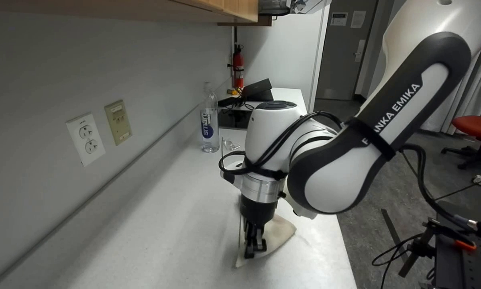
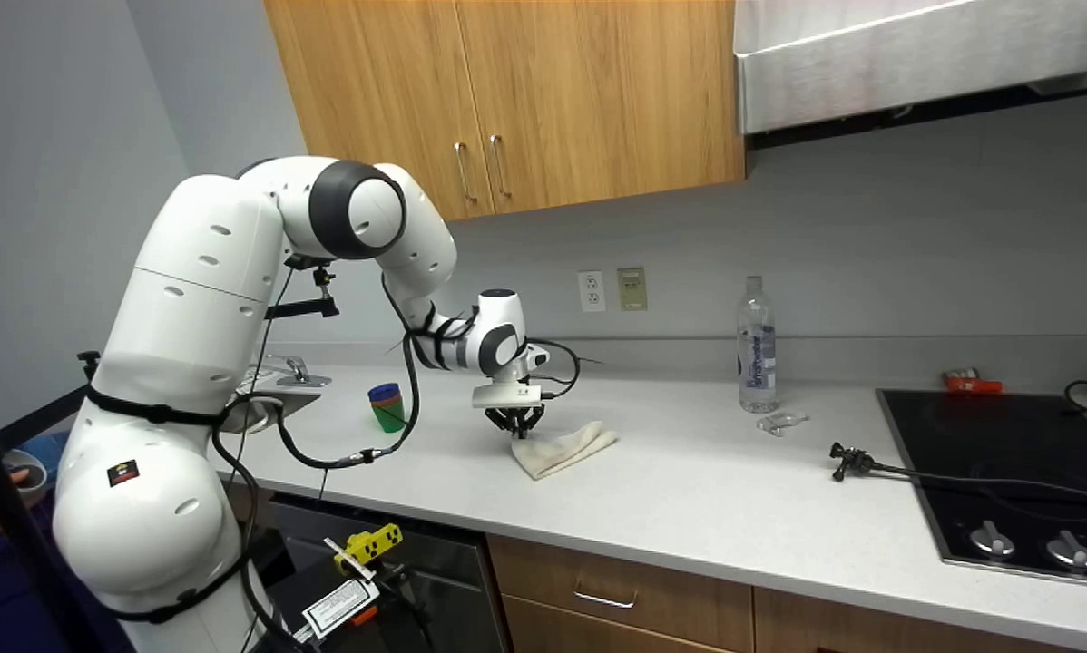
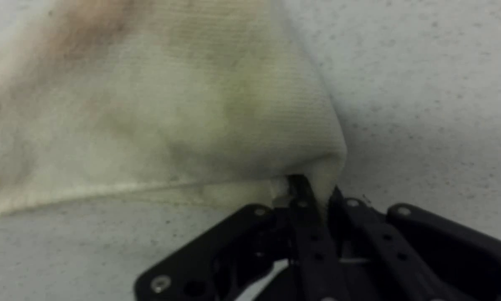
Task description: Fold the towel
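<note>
The gripper (image 3: 317, 184) is drawn nearly together, a folded corner of the towel (image 3: 183, 108) pinched between its fingertips — one finger (image 3: 305, 217) seems tucked into the mouth of the fold, presumably so the corner can be lifted and laid over. It points straight down, likely because cloth this thin needs the tips almost against the counter (image 2: 689, 508). There the towel lies, its far end free. Only the wrist view shows the pinch itself, and the brownish and greenish patches on the weave. In an exterior view the arm (image 1: 337, 176) hides much of the cloth, while a fire extinguisher (image 1: 238, 66) shows beyond; in an exterior view the creased far end lies plain, with stacked cups (image 2: 386, 410) on the gripper's other side.
</note>
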`<action>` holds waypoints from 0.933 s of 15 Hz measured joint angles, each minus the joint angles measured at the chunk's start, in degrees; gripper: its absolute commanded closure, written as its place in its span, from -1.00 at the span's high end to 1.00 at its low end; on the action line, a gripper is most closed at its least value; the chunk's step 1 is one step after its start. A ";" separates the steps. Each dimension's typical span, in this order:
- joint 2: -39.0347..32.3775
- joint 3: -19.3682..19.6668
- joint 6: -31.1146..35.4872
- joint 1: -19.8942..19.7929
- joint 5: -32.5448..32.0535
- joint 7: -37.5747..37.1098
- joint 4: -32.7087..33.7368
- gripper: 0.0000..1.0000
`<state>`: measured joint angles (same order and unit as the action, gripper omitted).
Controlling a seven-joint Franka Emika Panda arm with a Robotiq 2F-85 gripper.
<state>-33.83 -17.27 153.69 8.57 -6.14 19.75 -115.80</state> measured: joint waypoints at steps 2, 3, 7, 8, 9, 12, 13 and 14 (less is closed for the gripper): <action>0.15 -4.40 -4.03 -2.65 5.95 1.06 0.04 -0.98; 0.26 -6.45 -6.00 -3.89 9.03 1.81 0.06 -0.98; 0.98 -11.75 -11.49 -7.90 20.52 5.08 0.61 -0.98; 1.24 -12.11 -12.38 -8.55 22.63 5.58 0.87 -0.98; 1.59 -12.12 -13.15 -9.03 24.29 5.82 1.11 -0.98; 2.47 -10.73 -13.72 -9.43 25.59 5.90 1.77 -0.98; 2.89 -9.64 -13.72 -9.07 24.79 5.90 1.83 -0.98; 3.31 -8.29 -13.72 -8.51 23.06 5.90 1.84 -0.98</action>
<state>-30.52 -25.56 139.97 0.06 16.91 25.65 -113.96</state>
